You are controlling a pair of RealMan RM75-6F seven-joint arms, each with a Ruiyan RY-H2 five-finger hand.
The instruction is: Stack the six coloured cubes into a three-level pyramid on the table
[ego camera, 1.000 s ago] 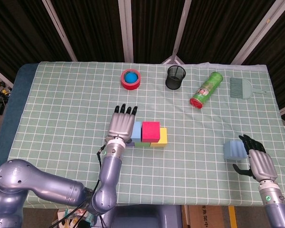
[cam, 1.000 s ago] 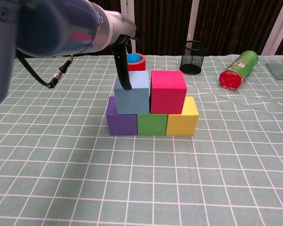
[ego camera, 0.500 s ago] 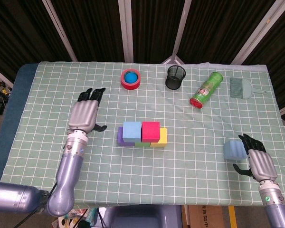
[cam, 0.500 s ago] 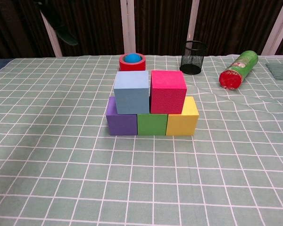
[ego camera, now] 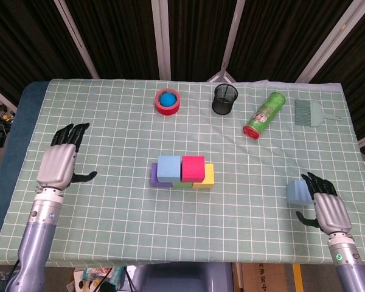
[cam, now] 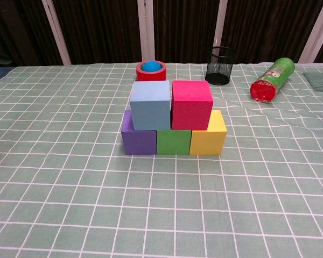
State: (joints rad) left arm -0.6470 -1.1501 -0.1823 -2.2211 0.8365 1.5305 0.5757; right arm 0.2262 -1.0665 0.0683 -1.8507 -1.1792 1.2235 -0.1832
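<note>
Mid-table stands a two-level stack: a purple cube (cam: 138, 138), a green cube (cam: 173, 142) and a yellow cube (cam: 209, 138) in a row, with a light blue cube (cam: 150, 105) and a pink cube (cam: 191, 104) on top. A second light blue cube (ego camera: 297, 192) lies alone at the table's right front. My right hand (ego camera: 327, 208) hovers just right of it with its fingertips (ego camera: 313, 182) above the cube's right edge and nothing gripped. My left hand (ego camera: 61, 163) hovers far left of the stack, fingers spread and empty. Only a fingertip of my left hand shows in the chest view.
At the back stand a red tape roll (ego camera: 168, 100) with a blue ball inside, a black mesh cup (ego camera: 225, 98), a green can (ego camera: 264, 114) lying on its side, and a grey brush (ego camera: 310, 113). The green checked cloth (ego camera: 109, 207) covers the table.
My left hand has let go of the upper light blue cube and drawn back to the far left, almost leaving the chest view. My right hand has shifted only slightly beside the lone cube.
</note>
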